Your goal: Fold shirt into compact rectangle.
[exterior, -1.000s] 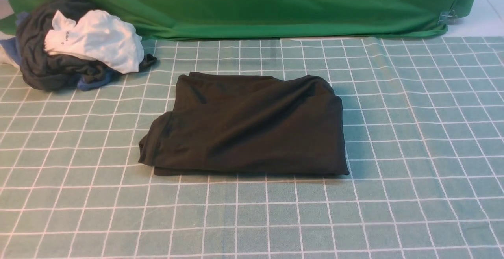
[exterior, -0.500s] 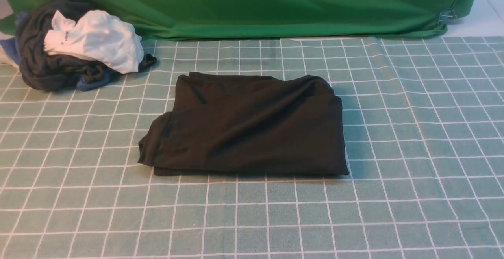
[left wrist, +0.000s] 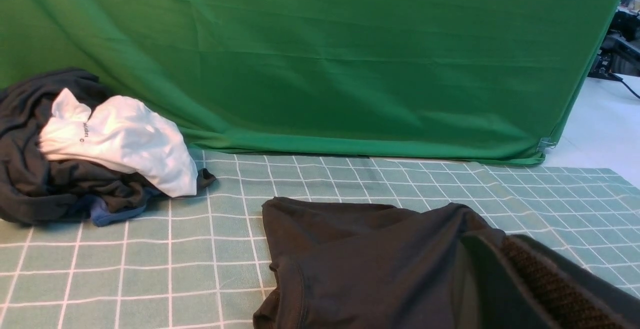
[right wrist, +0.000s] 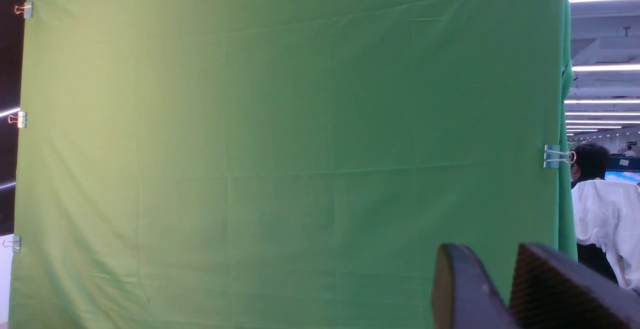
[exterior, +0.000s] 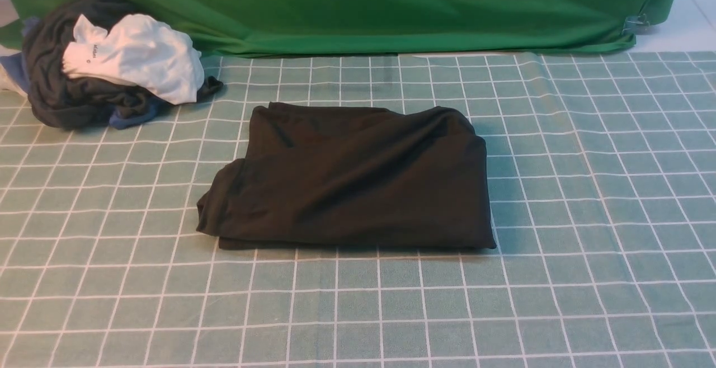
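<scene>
The only writing I can make out is a short line of small dark lettering (left wrist: 86, 129) on the crumpled white garment (exterior: 137, 57); it runs sideways, with a little ring mark beside it, and is too small for me to read surely. That garment sits on a bunched dark grey garment (exterior: 47, 71), with some blue fabric (exterior: 134, 117) showing, at the far left corner of the desk (exterior: 335, 312). The dark brown-black shirt (exterior: 347, 189) lies partly folded on the middle part of the desk, well in from the far edge, its long near side running roughly along that edge's direction. Its right end is fairly straight, while a bunched piece juts out at its left end and soft folds slant across the top. The shirt is ahead of my left hand (left wrist: 495, 249) and apart from it; in my left wrist view the fingers cover part of the cloth. That hand is closed, gripping nothing. My right hand (right wrist: 492, 256) is partly open and empty, its fingertips apart, facing the green cloth (right wrist: 280, 119) held by metal clips (right wrist: 552, 156).
</scene>
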`<state>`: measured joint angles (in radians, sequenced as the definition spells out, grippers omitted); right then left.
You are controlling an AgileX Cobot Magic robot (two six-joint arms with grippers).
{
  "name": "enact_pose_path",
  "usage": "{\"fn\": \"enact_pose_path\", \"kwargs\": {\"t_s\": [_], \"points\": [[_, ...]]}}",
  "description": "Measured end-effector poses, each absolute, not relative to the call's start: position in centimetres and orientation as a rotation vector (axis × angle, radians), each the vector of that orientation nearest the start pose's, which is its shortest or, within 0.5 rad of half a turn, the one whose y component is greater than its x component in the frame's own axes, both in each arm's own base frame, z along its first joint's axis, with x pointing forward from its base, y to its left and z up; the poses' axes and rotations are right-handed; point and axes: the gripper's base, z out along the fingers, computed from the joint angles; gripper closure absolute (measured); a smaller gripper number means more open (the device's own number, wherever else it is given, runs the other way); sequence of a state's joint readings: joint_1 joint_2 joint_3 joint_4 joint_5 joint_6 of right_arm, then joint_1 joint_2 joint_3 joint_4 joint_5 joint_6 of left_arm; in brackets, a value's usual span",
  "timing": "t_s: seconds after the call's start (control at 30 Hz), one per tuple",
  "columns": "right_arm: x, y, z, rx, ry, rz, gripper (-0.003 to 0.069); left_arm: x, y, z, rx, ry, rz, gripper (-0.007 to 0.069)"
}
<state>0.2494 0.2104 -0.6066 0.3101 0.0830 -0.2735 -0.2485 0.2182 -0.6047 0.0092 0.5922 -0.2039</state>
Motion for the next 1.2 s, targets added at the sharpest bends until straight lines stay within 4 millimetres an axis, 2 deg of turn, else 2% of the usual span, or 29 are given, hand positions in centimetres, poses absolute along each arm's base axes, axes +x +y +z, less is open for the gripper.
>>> {"fn": "enact_pose_path", "kwargs": {"t_s": [0.37, 0.57, 0.7, 0.73, 0.77, 0.8, 0.9, 1.0, 1.03, 1.2], "points": [[2.6, 0.9, 39.1, -0.148, 1.164, 0.267, 0.0464, 3.5, -0.8, 34.5, 0.044, 1.699, -0.322, 0.0613], [2.6, 0.9, 39.1, -0.148, 1.164, 0.267, 0.0457, 3.8, -0.9, 34.0, 0.08, 1.61, -0.264, 0.0613], [2.6, 0.9, 39.1, -0.148, 1.164, 0.267, 0.0447, 4.0, -0.5, 30.8, 0.001, 1.482, -0.153, 0.0613], [2.6, 0.9, 39.1, -0.148, 1.164, 0.267, 0.0445, 4.1, -0.4, 29.4, -0.024, 1.479, -0.125, 0.0613], [2.6, 0.9, 39.1, -0.148, 1.164, 0.267, 0.0444, 4.1, -0.3, 29.2, -0.03, 1.479, -0.121, 0.0613], [2.6, 0.9, 39.1, -0.148, 1.164, 0.267, 0.044, 4.3, -0.1, 27.2, -0.066, 1.483, -0.079, 0.0613], [2.6, 0.9, 39.1, -0.148, 1.164, 0.267, 0.0432, 5.0, 0.1, 23.6, -0.095, 1.556, -0.038, 0.0613], [2.6, 0.9, 39.1, -0.148, 1.164, 0.267, 0.0426, 5.4, 0.2, 21.4, -0.098, 1.618, -0.026, 0.0613], [2.6, 0.9, 39.1, -0.148, 1.164, 0.267, 0.0424, 5.6, 0.2, 20.0, -0.095, 1.66, -0.018, 0.0613], [2.6, 0.9, 39.1, -0.148, 1.164, 0.267, 0.0423, 5.6, 0.2, 19.3, -0.086, 1.695, -0.005, 0.0613]]}}
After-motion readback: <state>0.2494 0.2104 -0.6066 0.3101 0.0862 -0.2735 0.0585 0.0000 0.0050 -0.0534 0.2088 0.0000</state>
